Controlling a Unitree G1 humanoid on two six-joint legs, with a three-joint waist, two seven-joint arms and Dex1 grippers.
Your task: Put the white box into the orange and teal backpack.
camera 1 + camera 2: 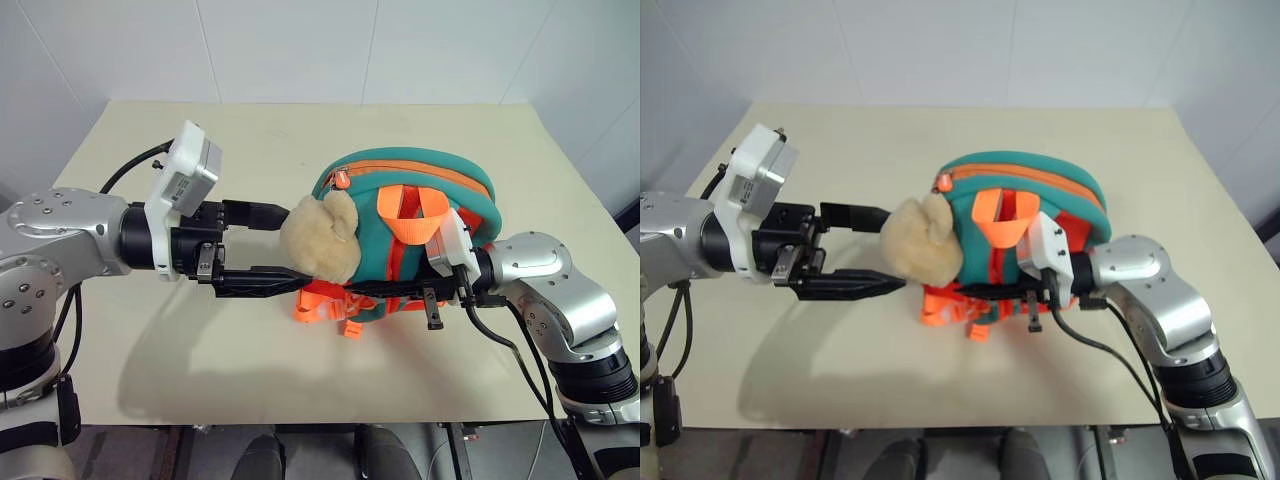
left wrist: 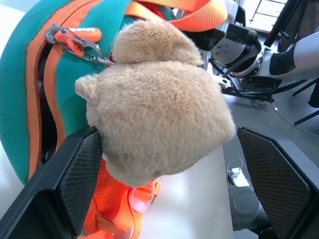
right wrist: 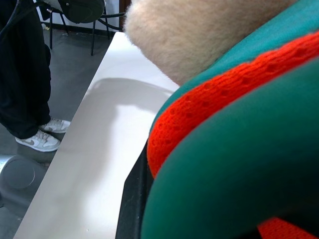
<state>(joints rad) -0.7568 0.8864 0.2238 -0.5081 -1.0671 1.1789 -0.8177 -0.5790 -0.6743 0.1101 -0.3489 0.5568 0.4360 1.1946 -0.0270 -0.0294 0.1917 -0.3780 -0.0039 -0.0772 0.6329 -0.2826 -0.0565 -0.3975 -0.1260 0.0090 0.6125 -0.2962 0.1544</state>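
Resting on the beige table (image 1: 200,340), the orange and teal backpack (image 1: 440,185) fills the middle of the head views, its orange zipper line arching over the teal top and an orange webbing loop (image 1: 412,222) hanging on its front. A tan plush toy (image 1: 322,240) hangs at the pack's left end, and the left gripper (image 1: 270,245) reaches in level from the left with its two black fingers spread wide, one above and one below the toy, not yet closed. The right gripper (image 1: 400,288) comes in from the right along the pack's near lower edge; its fingers lie close together against the fabric, their tips visible in front of orange straps (image 1: 325,305), and what exactly they pinch cannot be made out. The white box is hidden from the head camera, so its place cannot be told. From the left wrist, the plush toy sits between the textured fingers (image 2: 75,184), brushing one and clear of the other, clipped by a metal carabiner (image 2: 79,42) to the zipper. From the right wrist, teal fabric and orange mesh trim (image 3: 209,114) crowd the lens, covering the fingers; beyond the table edge stand a person's dark trousers and pale sneakers (image 3: 37,139).
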